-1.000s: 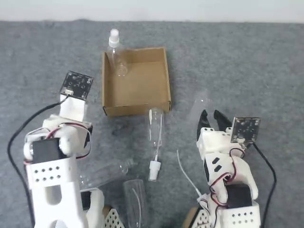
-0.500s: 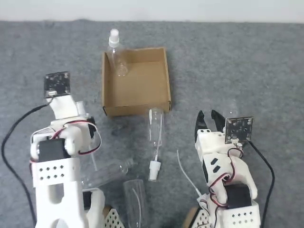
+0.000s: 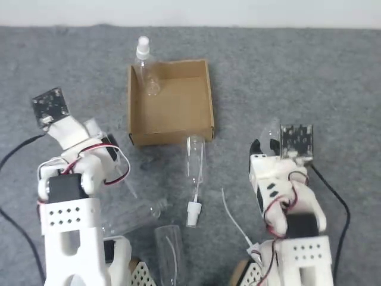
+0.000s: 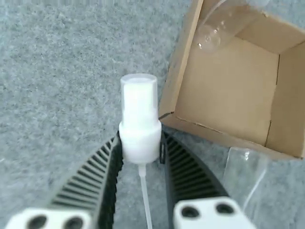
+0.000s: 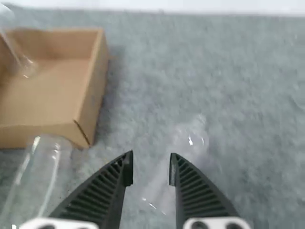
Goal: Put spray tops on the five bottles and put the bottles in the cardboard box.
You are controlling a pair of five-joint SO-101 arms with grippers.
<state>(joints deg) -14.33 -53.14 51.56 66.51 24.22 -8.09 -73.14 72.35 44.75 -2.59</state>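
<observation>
My left gripper is shut on a white spray top, its thin tube hanging down between the fingers, just outside a corner of the cardboard box. My right gripper is part shut and empty, near a clear bottle without a top, right of the box. From above, that bottle shows at the right gripper. One capped bottle leans over the box's far left corner. Another capped bottle lies in front of the box.
Two more clear bottles lie near the arms' bases. A loose thin tube lies between the capped lying bottle and the right arm. Grey carpet stretches open to the right of the box.
The left arm's wrist has swung to the left and away from the box. The right gripper has hardly moved, but the clear bottle has shifted.
</observation>
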